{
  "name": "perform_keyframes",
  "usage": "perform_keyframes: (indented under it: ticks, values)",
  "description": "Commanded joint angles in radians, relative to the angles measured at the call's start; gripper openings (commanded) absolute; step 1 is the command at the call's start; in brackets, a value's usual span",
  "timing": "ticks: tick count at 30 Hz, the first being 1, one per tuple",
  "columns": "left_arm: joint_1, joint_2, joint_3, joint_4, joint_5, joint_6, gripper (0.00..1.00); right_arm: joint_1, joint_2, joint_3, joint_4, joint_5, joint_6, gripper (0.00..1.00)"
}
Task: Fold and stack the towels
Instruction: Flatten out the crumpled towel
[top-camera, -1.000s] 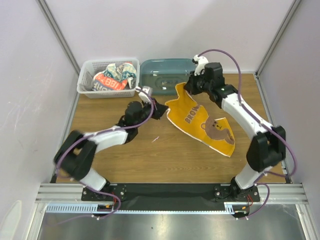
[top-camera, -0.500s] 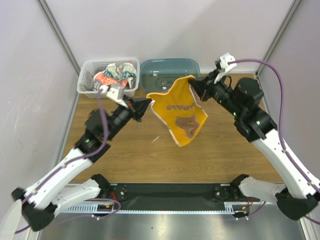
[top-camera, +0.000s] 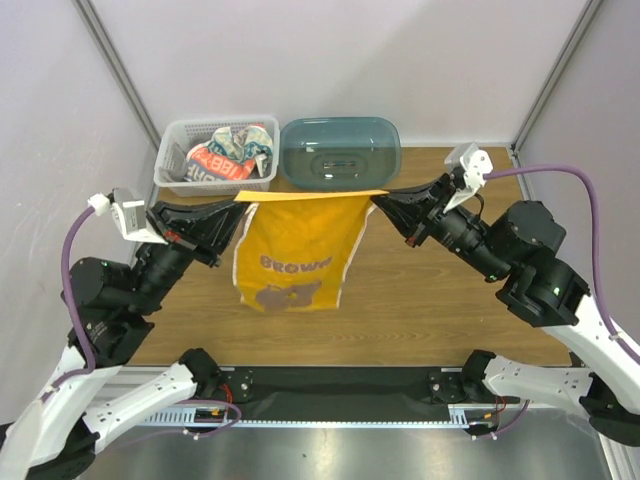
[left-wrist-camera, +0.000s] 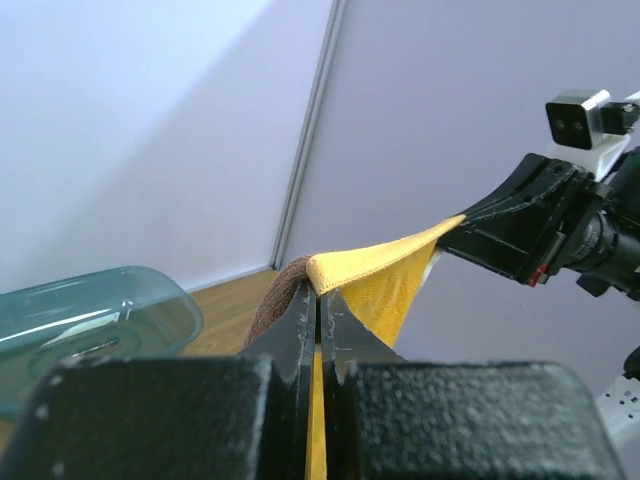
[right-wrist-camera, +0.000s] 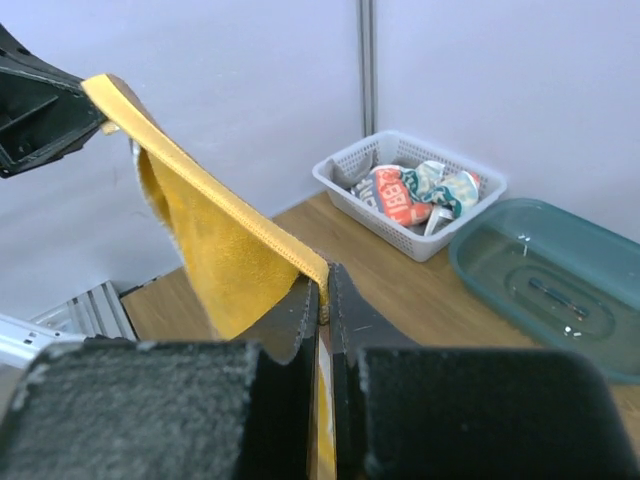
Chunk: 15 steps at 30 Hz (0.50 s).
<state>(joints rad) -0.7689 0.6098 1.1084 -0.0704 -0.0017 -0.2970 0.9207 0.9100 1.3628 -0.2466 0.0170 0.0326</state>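
Desk (top-camera: 430, 310): wooden top, running across the middle of the top view.

Brown towel (top-camera: 295, 250): hanging spread out in the centre of the top view, orange side facing the camera, showing brown "BROWN" lettering and a brown figure print. Its top edge is stretching taut between the two hands and lying just below the tub's near rim in frame. The lower edge is hanging free; can't tell whether it's touching the desk.

Teal tub (top-camera: 388, 150): sitting at the upper centre, at the far edge of the desk, just right of the basket. A faint oval shape is showing on its floor; can't tell if it's moulded in or loose.

White lattice basket (top-camera: 168, 165): sitting at the upper left. It's holding crumpled cloth, with the printed towel (top-camera: 222, 160) bunching on top, red and white lettering showing, and a greenish patterned fold toward the right end. A grey bit is peeking at the left end; too small to identify.

Left hand (top-camera: 238, 207): fingers pressing together, pinching the brown towel's top left corner.

Right hand (top-camera: 378, 203): fingers pressing together, pinching the top right corner. Both wrist views are showing the orange hem clamped between the fingers.
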Motion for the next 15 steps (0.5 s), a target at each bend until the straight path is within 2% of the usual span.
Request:
perform_keyframes:
  ticks: [1, 4, 6, 8, 9, 12, 15]
  values:
    - [0.002, 0.033, 0.059, -0.049, -0.087, 0.025, 0.0, 0.015, 0.033, 0.065, -0.04, 0.13, -0.02, 0.0]
    - [0.003, 0.093, 0.064, -0.046, -0.153, 0.016, 0.0, 0.01, 0.091, 0.071, -0.068, 0.224, -0.02, 0.0]
    - [0.006, 0.132, 0.064, -0.026, -0.175, 0.015, 0.01, -0.04, 0.113, 0.065, -0.071, 0.23, -0.011, 0.0]
    - [0.039, 0.197, 0.064, -0.005, -0.159, 0.001, 0.0, -0.123, 0.141, 0.044, -0.047, 0.152, 0.044, 0.0]
    - [0.092, 0.215, 0.059, 0.003, -0.106, -0.031, 0.0, -0.223, 0.151, 0.033, -0.036, 0.036, 0.07, 0.0]
    - [0.231, 0.283, -0.001, 0.066, 0.05, -0.1, 0.0, -0.394, 0.199, -0.028, 0.009, -0.112, 0.142, 0.0]
    - [0.313, 0.34, -0.083, 0.153, 0.113, -0.145, 0.0, -0.491, 0.254, -0.109, 0.073, -0.198, 0.174, 0.0]
